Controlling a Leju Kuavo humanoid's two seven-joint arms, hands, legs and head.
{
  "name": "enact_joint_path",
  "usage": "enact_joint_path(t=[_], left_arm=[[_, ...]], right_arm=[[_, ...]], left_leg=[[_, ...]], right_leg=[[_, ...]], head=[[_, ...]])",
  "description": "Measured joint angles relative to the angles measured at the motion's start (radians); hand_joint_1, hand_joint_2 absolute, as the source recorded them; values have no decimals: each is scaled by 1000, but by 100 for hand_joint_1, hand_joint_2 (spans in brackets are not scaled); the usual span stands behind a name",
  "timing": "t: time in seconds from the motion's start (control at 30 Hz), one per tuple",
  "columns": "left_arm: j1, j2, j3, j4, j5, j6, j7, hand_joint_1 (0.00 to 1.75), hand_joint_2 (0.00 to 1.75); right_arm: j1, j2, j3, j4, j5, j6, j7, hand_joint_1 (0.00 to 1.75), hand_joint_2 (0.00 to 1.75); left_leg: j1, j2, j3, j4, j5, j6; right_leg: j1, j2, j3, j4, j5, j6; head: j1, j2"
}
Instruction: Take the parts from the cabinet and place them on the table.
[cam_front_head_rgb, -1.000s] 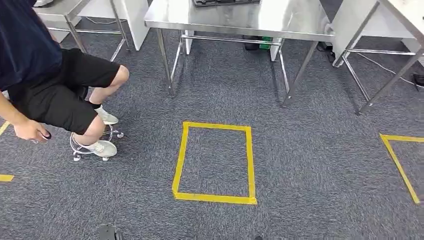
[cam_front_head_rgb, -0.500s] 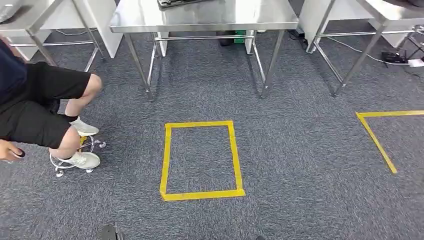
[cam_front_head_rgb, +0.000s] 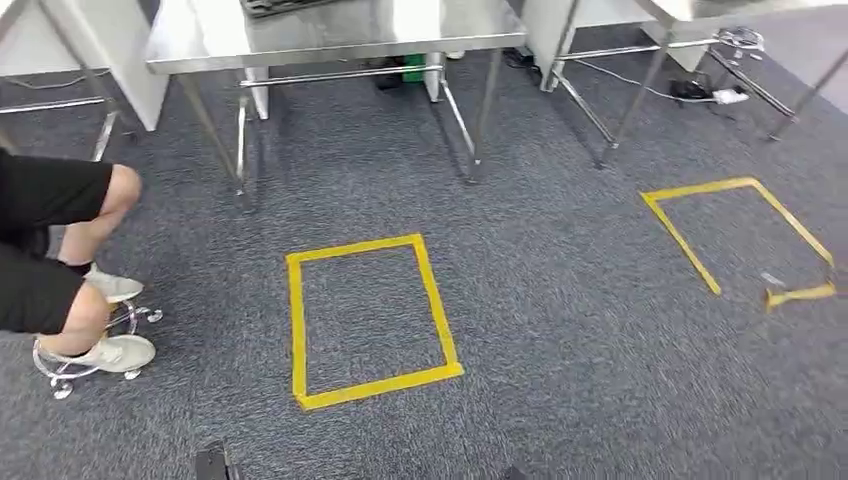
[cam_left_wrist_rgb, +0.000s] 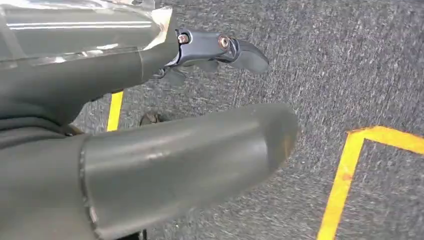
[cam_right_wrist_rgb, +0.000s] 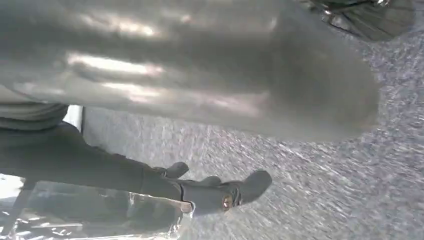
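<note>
Whole floor scene has slid left against earlier frames: robot turning right, still travelling. Yellow tape rectangle (cam_front_head_rgb: 368, 320) as landmark: steel counter (cam_front_head_rgb: 330, 35) beyond it, seated person (cam_front_head_rgb: 60, 260) left, second tape outline (cam_front_head_rgb: 745, 235) right. Left hand (cam_left_wrist_rgb: 165, 135) and right hand (cam_right_wrist_rgb: 210, 100) hang loosely apart, holding nothing. Cabinet, parts unlocated.

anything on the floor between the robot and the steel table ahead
Nothing visible blocks it: only a flat yellow tape rectangle on the carpet before the steel table. A seated person is off to the left.

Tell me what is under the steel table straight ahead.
Under the steel table: grey carpet, its legs and crossbar, and a green object at the back. The tabletop hides anything farther behind.
</note>
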Motion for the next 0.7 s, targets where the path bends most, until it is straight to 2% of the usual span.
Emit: enact_joint_path(t=[0.03, 0.07, 0.1, 0.13, 0.17, 0.2, 0.27, 0.3, 0.33, 0.37, 0.4, 0.43, 0.47, 0.5, 0.53, 0.57, 0.6, 0.63, 0.67, 0.7], left_arm=[[0, 0, 1, 0, 0, 0, -1, 0, 0], [0, -1, 2, 0, 0, -1, -2, 0, 0], [0, -1, 3, 0, 1, -1, -3, 0, 0], [-1, -1, 3, 0, 1, -1, -4, 0, 0], [-1, 0, 3, 0, 1, -1, -6, 0, 0], [-1, 1, 3, 0, 1, -1, -7, 0, 0], [-1, -1, 4, 0, 1, -1, -7, 0, 0], [-1, -1, 4, 0, 1, -1, -7, 0, 0], [-2, 0, 3, 0, -1, -2, -7, 0, 0], [-2, 0, 3, 0, -1, -2, -8, 0, 0], [1, 0, 3, 0, -1, -2, -8, 0, 0], [5, 2, 3, 0, -1, -1, -8, 0, 0], [8, 3, 3, 1, -1, -1, -7, 0, 0], [12, 4, 3, 1, -1, -1, -6, 0, 0], [14, 5, 3, 1, -1, -1, -5, 0, 0], [16, 7, 3, 1, -2, -1, -3, 0, 0], [16, 9, 3, 1, -3, -2, 1, 0, 0], [17, 10, 3, 1, -3, -2, 3, 0, 0], [18, 10, 3, 2, -4, -3, 4, 0, 0], [19, 11, 3, 2, -4, -3, 5, 0, 0]], right_arm=[[2, 0, 0, 0, 1, 3, 0, 0, 0], [2, -2, 0, 0, 2, 4, 1, 0, 0], [0, -2, 0, 0, 3, 5, 1, 0, 0], [-3, -2, 0, 0, 4, 5, 1, 0, 0], [-6, 0, 0, 0, 3, 6, 1, 0, 0], [-6, 0, 0, 0, 4, 6, 1, 0, 0], [-2, 0, 0, 0, 3, 6, 3, 0, 0], [-2, -1, 0, 0, 3, 6, 3, 0, 0], [-1, 0, 0, 0, 2, 5, 3, 0, 0], [-2, -1, 0, 0, 0, 4, 4, 0, 0], [-3, 0, 0, 0, -1, 2, 4, 0, 0], [-3, 1, 0, 0, -1, 1, 4, 0, 0], [0, 3, 0, 0, -3, -2, 2, 0, 0], [5, 3, 0, 0, -3, -3, 0, 0, 0], [10, 3, 0, 0, -6, -4, 0, 0, 0], [14, 2, 0, 0, -9, -5, -1, 0, 0], [15, 2, 0, 0, -11, -6, -1, 0, 0], [16, 3, 0, 0, -12, -7, -1, 0, 0], [14, 3, 0, 0, -12, -10, -1, 0, 0], [13, 3, 0, 0, -13, -12, -1, 0, 0]], left_leg=[[0, 12, 1, 0, 0, 0], [0, 24, 2, 0, 0, 0], [1, 33, 4, 0, -1, -2], [-2, 43, 7, 1, -2, -6], [-11, 51, 7, 1, -4, -15], [-10, 57, 8, 1, -3, -19], [-9, 71, 14, -3, -1, -28], [-9, 79, 14, -3, -5, -35], [-2, 33, 6, 17, -24, -44], [1, -8, -13, 66, -61, -44], [1, -31, -50, 149, -109, -46], [0, -40, -90, 236, -147, -48], [1, -44, -125, 309, -170, -49], [1, -44, -138, 333, -166, -49], [1, -44, -127, 304, -136, -48], [3, -47, -95, 234, -90, -47], [8, -57, -50, 139, -40, -48], [16, -99, -14, 60, -6, -50], [22, -154, -4, 29, -19, -52], [21, -144, -8, 33, -20, -51]], right_leg=[[-2, -4, 33, -51, 19, 10], [-3, -11, 83, -135, 49, 19], [-3, -29, 142, -238, 82, 26], [-1, -73, 190, -324, 99, 24], [10, -78, 193, -324, 104, 13], [11, -64, 188, -322, 106, 1], [14, -48, 172, -321, 107, -6], [6, -39, 183, -326, 113, -16], [-8, -26, 185, -330, 117, -24], [-9, -20, 183, -330, 121, -34], [-8, -10, 180, -330, 122, -38], [-7, 1, 177, -330, 124, -42], [-5, 14, 176, -329, 124, -42], [-5, 26, 176, -329, 124, -41], [-5, 40, 177, -328, 124, -41], [-7, 53, 178, -325, 124, -40], [-9, 68, 178, -321, 124, -40], [-9, 81, 174, -315, 122, -37], [1, 90, 162, -301, 118, -29], [-1, 99, 151, -299, 120, -24]], head=[[1, 0], [1, 0], [0, 0], [2, 0], [0, 0], [-4, 0], [-5, 0], [-3, 0], [-6, 0], [-9, 0], [-10, 0], [-11, 0], [-11, 0], [-11, 0], [-11, 0], [-11, 0], [-11, 0], [-11, 0], [-12, 0], [-9, 0]])
